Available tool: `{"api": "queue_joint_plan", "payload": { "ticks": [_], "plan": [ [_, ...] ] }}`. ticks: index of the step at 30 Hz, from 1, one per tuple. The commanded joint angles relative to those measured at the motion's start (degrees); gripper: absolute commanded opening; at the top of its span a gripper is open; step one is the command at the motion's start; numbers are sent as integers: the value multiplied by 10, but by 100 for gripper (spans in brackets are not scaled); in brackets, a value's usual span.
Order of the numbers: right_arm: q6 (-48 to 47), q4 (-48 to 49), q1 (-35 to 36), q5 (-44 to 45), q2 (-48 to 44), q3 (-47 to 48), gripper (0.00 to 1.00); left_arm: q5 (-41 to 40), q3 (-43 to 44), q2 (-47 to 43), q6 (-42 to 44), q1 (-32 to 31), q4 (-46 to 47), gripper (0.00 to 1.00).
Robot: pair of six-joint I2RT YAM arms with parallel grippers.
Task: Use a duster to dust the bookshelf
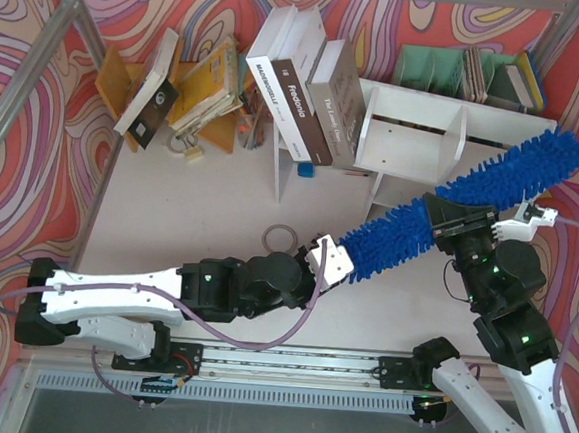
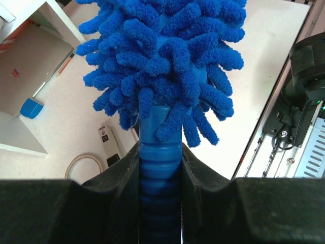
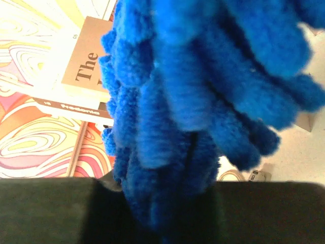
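The duster is gripped at its handle by the left hand. Its fluffy middle seems clamped by the right hand, near the bookshelf.

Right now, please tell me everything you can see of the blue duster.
The duster is long and bright blue, its flat head covered in thick fluffy strands, ending in a ribbed blue handle. It runs diagonally over the table, handle toward the left, tip near the right end of the white bookshelf; contact with it cannot be told. The left end effector clamps the handle; the right end effector grips the head near its middle.
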Motion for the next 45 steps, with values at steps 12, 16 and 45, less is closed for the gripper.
{"api": "queue_joint_plan", "payload": {
  "ticks": [12,16,45],
  "plan": [
    [87,-126,0,126,-55,5,12,-175,-62,-31,-57,-2,75,64],
    [106,-152,0,133,-71,-10,11,-200,-89,-62,-59,-2,86,98],
    [236,-277,0,116,-171,-222,12,-414,-226,-177,-240,8,36,98]
  ]
}}
